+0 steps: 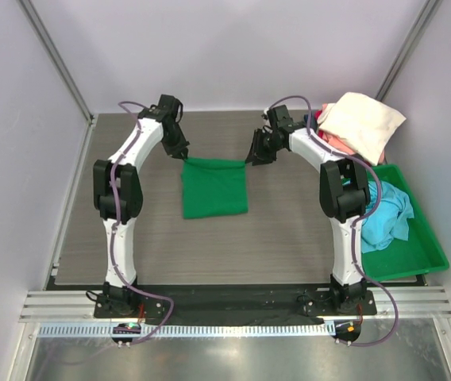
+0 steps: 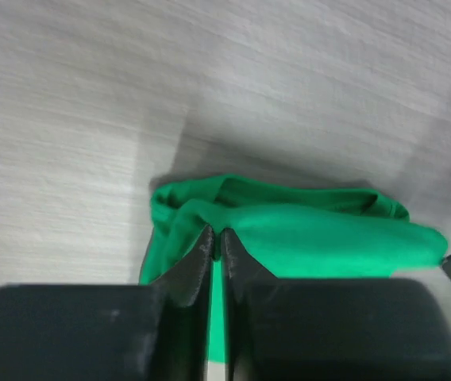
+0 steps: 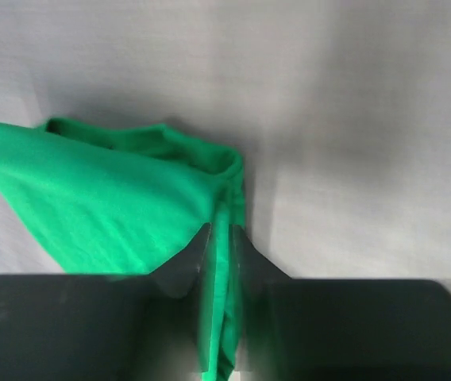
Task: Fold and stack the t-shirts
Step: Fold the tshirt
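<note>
A bright green t-shirt (image 1: 213, 189) lies folded into a rough square at the middle of the table. My left gripper (image 1: 184, 154) is shut on its far left corner; the cloth is pinched between the fingers in the left wrist view (image 2: 217, 238). My right gripper (image 1: 252, 159) is shut on its far right corner, with a fold of the green cloth (image 3: 130, 198) between its fingers (image 3: 224, 238). The far edge is held a little above the table. A cream t-shirt (image 1: 362, 121) over a pink-red one (image 1: 333, 140) lies at the far right. A light blue t-shirt (image 1: 388, 210) lies in the bin.
A rigid green plastic bin (image 1: 412, 254) stands at the right edge of the table. The grey wood-grain table (image 1: 130, 238) is walled by white panels at the back and sides. A metal rail runs along the near edge.
</note>
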Controlling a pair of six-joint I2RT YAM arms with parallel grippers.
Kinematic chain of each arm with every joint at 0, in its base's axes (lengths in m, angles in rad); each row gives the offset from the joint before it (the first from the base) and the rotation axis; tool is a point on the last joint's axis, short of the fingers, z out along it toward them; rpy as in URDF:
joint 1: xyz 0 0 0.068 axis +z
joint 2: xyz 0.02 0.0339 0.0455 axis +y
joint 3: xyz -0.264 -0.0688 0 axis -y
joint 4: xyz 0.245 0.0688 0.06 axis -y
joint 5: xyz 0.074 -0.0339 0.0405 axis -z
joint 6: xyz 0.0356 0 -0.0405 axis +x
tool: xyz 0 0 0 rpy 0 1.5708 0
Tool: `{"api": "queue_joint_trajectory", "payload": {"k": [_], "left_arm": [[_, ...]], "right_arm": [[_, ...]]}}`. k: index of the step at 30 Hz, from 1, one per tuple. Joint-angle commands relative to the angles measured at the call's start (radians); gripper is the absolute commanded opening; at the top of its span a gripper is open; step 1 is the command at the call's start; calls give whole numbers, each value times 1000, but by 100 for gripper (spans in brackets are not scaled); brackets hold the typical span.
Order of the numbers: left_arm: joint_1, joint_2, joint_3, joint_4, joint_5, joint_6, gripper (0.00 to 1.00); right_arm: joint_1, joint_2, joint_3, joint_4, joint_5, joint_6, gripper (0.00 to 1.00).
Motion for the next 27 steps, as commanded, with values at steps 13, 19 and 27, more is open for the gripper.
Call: {"api": "queue_joint_trajectory", "payload": {"k": [13, 19, 27], "left_arm": [[77, -179, -13, -144, -57, 99, 67], [77, -470, -360, -74, -62, 124, 64], [76, -786, -615, -95, -99, 151, 64]], "right_arm": [[-56, -81, -133, 205, -198, -12, 86], [-54, -20, -146, 266, -248, -24, 89], [-37, 154, -40, 311, -263, -3, 89]]}}
